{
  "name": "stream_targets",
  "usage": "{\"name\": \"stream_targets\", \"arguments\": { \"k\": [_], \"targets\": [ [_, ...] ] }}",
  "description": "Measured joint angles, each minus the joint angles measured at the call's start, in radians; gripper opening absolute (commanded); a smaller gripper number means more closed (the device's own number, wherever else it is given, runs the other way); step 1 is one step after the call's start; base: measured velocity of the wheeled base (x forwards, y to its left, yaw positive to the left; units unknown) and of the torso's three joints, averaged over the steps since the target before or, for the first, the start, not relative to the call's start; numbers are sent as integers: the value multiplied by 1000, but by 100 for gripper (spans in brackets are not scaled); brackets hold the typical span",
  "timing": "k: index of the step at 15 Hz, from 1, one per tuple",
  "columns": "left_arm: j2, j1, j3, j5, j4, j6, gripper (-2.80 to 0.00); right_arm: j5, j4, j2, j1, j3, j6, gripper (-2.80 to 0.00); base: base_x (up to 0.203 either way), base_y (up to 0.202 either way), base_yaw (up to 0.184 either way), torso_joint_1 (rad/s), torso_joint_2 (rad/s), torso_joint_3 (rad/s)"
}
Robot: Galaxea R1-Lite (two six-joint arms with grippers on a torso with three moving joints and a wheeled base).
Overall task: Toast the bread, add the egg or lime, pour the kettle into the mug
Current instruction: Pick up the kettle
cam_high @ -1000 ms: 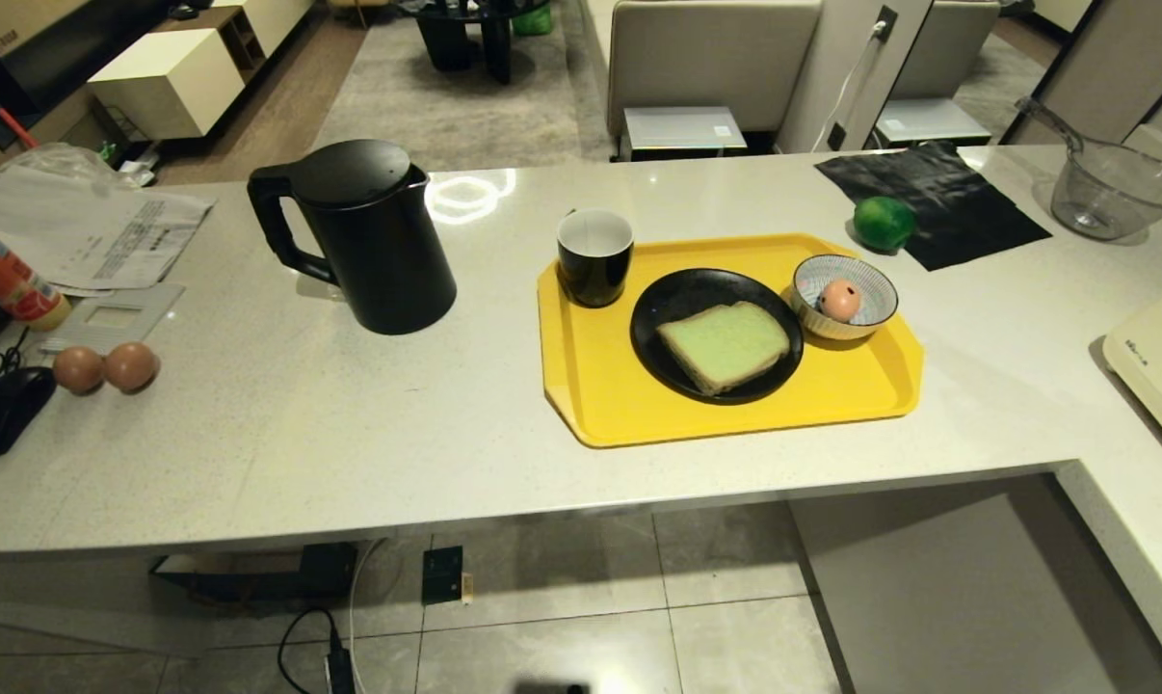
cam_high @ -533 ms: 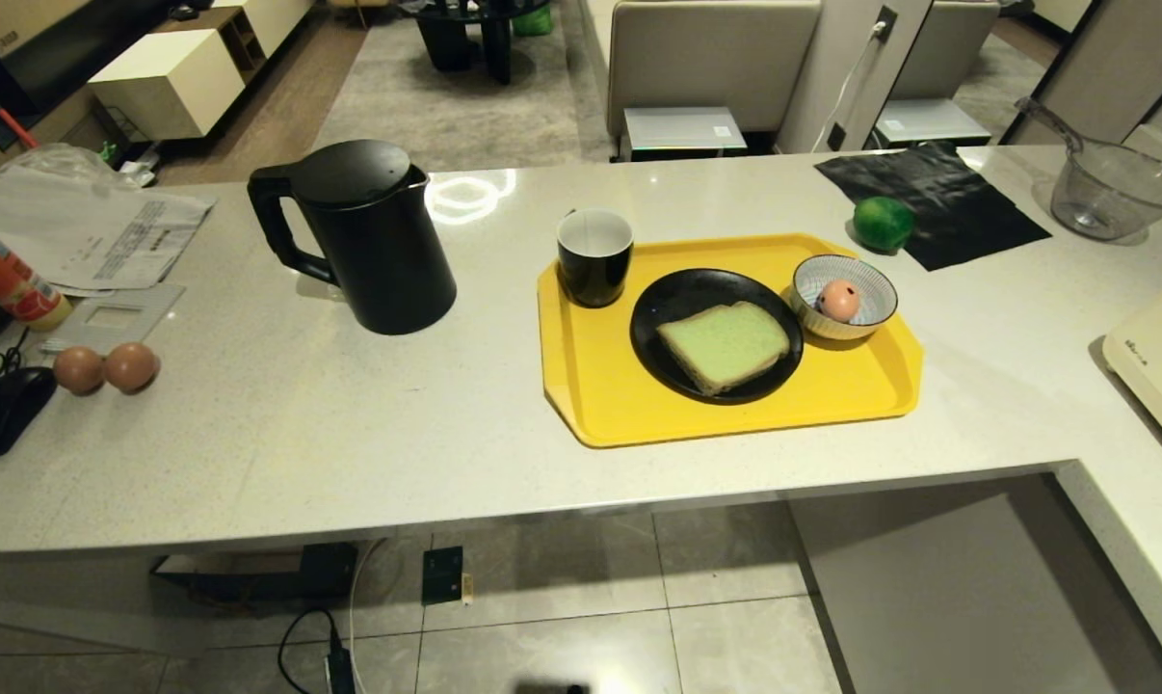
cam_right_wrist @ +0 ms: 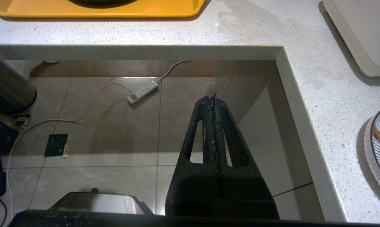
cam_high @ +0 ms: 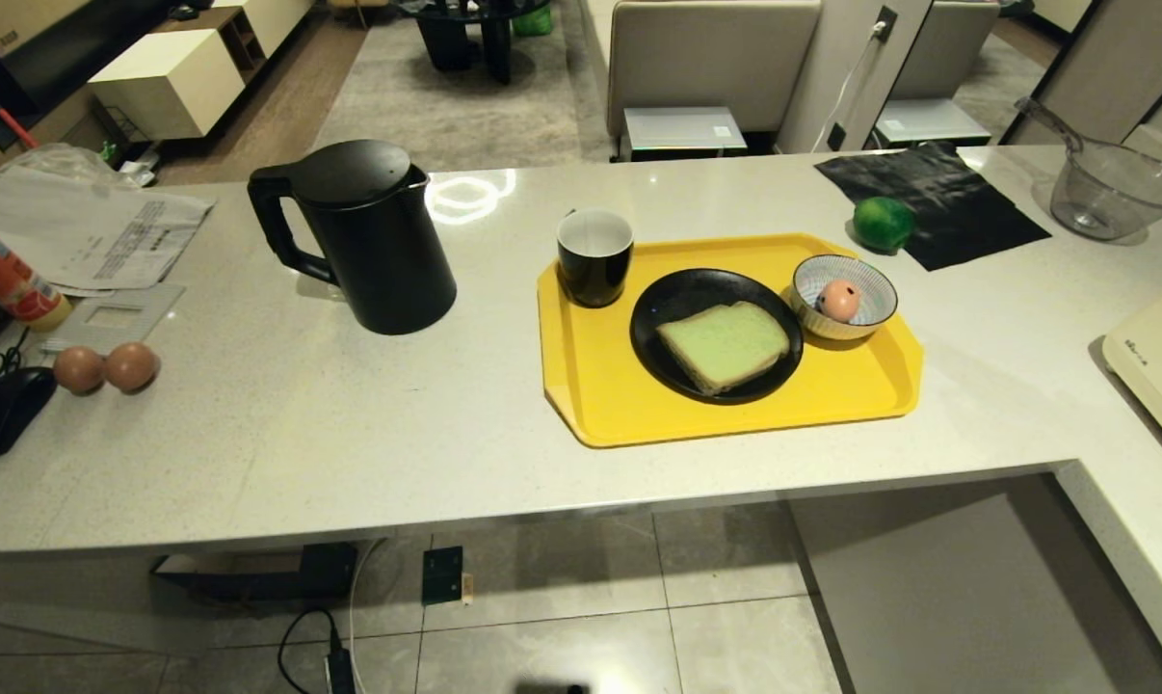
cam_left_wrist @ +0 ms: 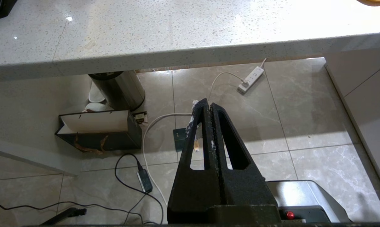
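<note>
Presently, item by item, largest first. Pale speckled stone counter (cam_high: 369,424): its front edge lies ahead of and above both pincers, which hang below it over the grey tiled floor (cam_left_wrist: 303,126).

Flat yellow plastic tray (cam_high: 639,405): on the counter, ahead of the right gripper (cam_right_wrist: 214,97), with its near rim showing at the far edge of the right wrist view.

Tall matte black cylindrical kettle (cam_high: 364,236): upright on the counter, well beyond the left gripper (cam_left_wrist: 207,104), with its handle turned to the robot's left; well apart from the tray.

Round black plate (cam_high: 677,299): mid-tray. Square slice of pale green bread (cam_high: 726,344) with a thin tan crust: lying flat on the plate.

Short glossy black mug (cam_high: 594,255) with a white inside: upright on the tray's far left corner, beside the plate.

Small blue-and-white striped bowl (cam_high: 865,289): on the tray's far right part. Pale pinkish-orange egg (cam_high: 839,300): inside the bowl.

Round glossy green lime (cam_high: 883,223): on the counter beyond the tray, at the edge of a black sheet (cam_high: 937,198).

Two brown eggs (cam_high: 105,367): touching each other, far to the left on the counter.

Left gripper: fingers pressed together, holding nothing. Right gripper: fingers pressed together, holding nothing, just in front of the counter's inner corner.
</note>
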Motion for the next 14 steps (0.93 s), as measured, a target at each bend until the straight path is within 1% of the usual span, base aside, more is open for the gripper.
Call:
{"name": "stream_targets", "arguments": {
  "k": [3,14],
  "targets": [
    [0,0,0,0,-1,0,-280,-13,-3,0,0,0,41,-280,0,0,0,0,0,0],
    [0,0,0,0,0,0,-280,-16,-7,0,0,0,45,-280,0,0,0,0,0,0]
  ]
}}
